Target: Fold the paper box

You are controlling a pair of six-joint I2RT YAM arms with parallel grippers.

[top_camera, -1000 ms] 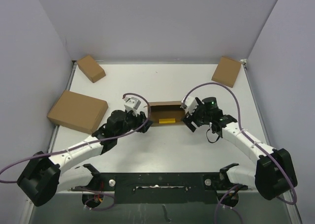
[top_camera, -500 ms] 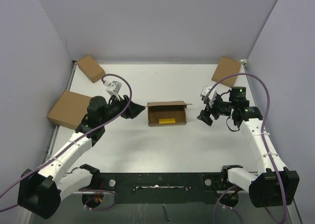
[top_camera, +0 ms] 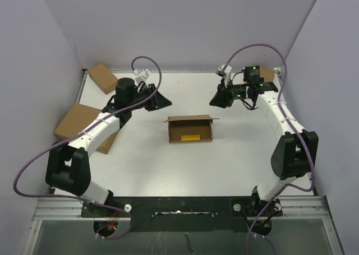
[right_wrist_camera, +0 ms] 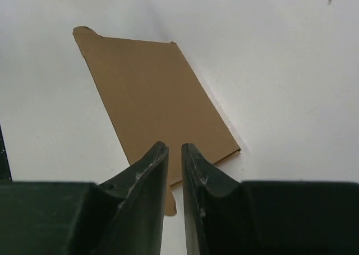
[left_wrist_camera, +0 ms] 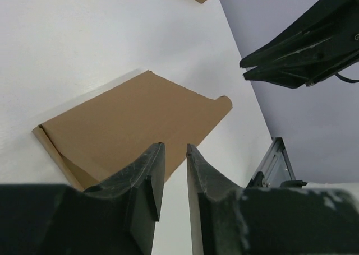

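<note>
The paper box (top_camera: 190,130) lies open at the table's middle, a shallow brown tray with its back panel upright and a yellow block (top_camera: 190,138) inside. My left gripper (top_camera: 166,103) hangs behind and left of it, well apart, and my right gripper (top_camera: 213,102) hangs behind and right. In the left wrist view the left gripper (left_wrist_camera: 174,148) shows a narrow gap with nothing in it, above the box's brown panel (left_wrist_camera: 134,126). The right gripper (right_wrist_camera: 174,147) looks the same over the paper box (right_wrist_camera: 157,92). Neither touches the cardboard.
Closed brown boxes sit at the far left corner (top_camera: 104,77), the left edge (top_camera: 87,126) and the far right corner (top_camera: 258,80). Grey walls close in three sides. The right arm's fingers (left_wrist_camera: 303,47) show in the left wrist view.
Both grippers left the box's two ends, swung outward, then rose toward the back of the table. Their jaws narrowed from wide to nearly together. The box stayed put.
</note>
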